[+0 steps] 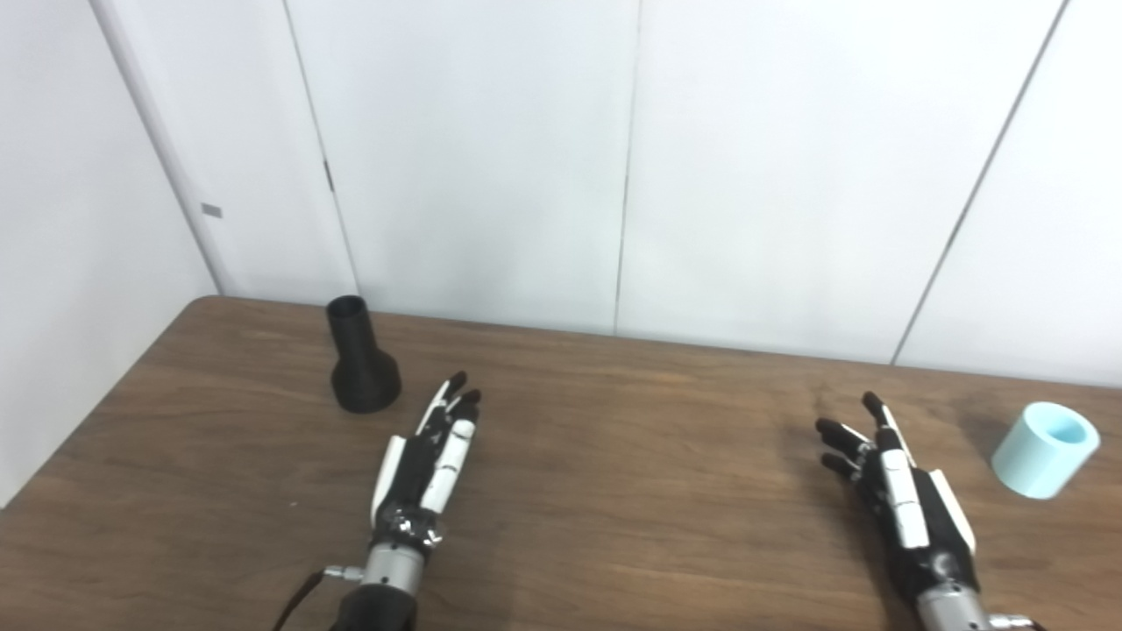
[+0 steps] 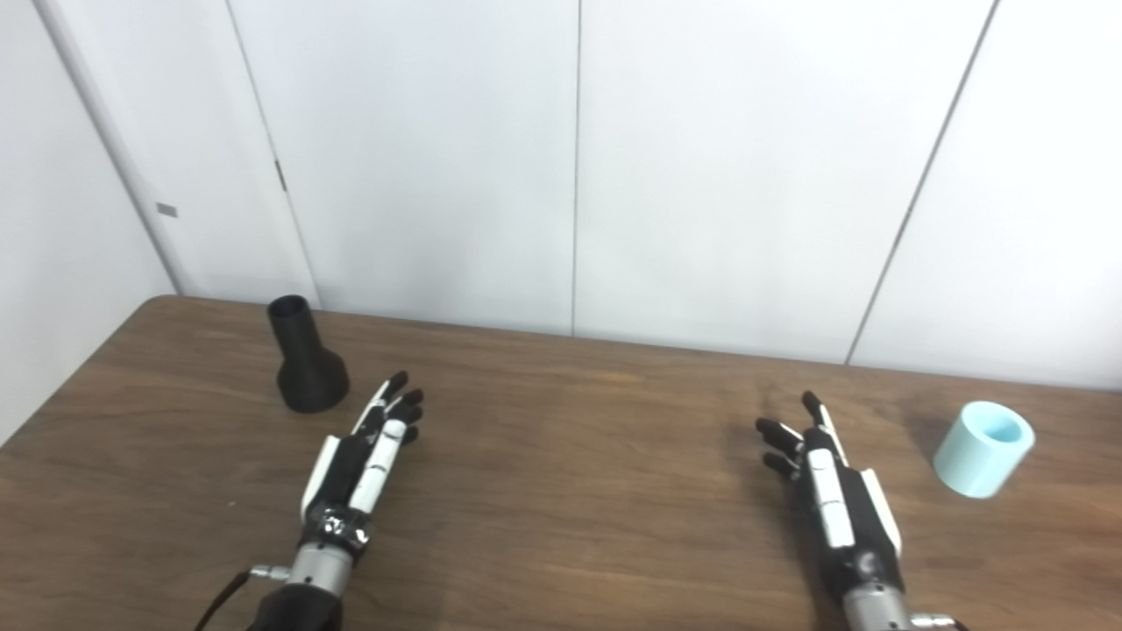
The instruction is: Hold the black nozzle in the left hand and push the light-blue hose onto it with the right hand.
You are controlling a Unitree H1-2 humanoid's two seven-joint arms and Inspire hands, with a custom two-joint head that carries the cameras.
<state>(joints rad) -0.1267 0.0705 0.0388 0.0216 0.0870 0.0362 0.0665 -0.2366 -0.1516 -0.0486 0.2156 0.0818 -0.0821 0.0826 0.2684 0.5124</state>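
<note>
Nearest the camera, the left hand (image 1: pixel 427 464) lies low over the wooden counter (image 1: pixel 614 491), empty, its fingers stretched forward and only slightly spread. Just beyond its fingertips and a little to the left stands the black nozzle (image 1: pixel 360 358), upright on its flared base with the narrow open neck on top, close to the hand but not touching it. The right hand (image 1: pixel 898 491) is likewise empty, palm turned inward and fingers fanned apart. To its right, apart from it, the light-blue hose (image 1: pixel 1045 450) rests on the counter as a short stubby tube, upright so its open mouth faces up.

Nothing is grasped yet, so the step in hand appears to be the left hand's reach for the nozzle. It would be best to close around the wide flared base or the lower neck, leaving the narrow upper end fully exposed, since that is likely where the hose must slide on. A wrap from the side, rather than from above, should keep the nozzle from tipping. The right hand would do well to take the hose around its outer wall, its mouth clear of the fingers.
</note>
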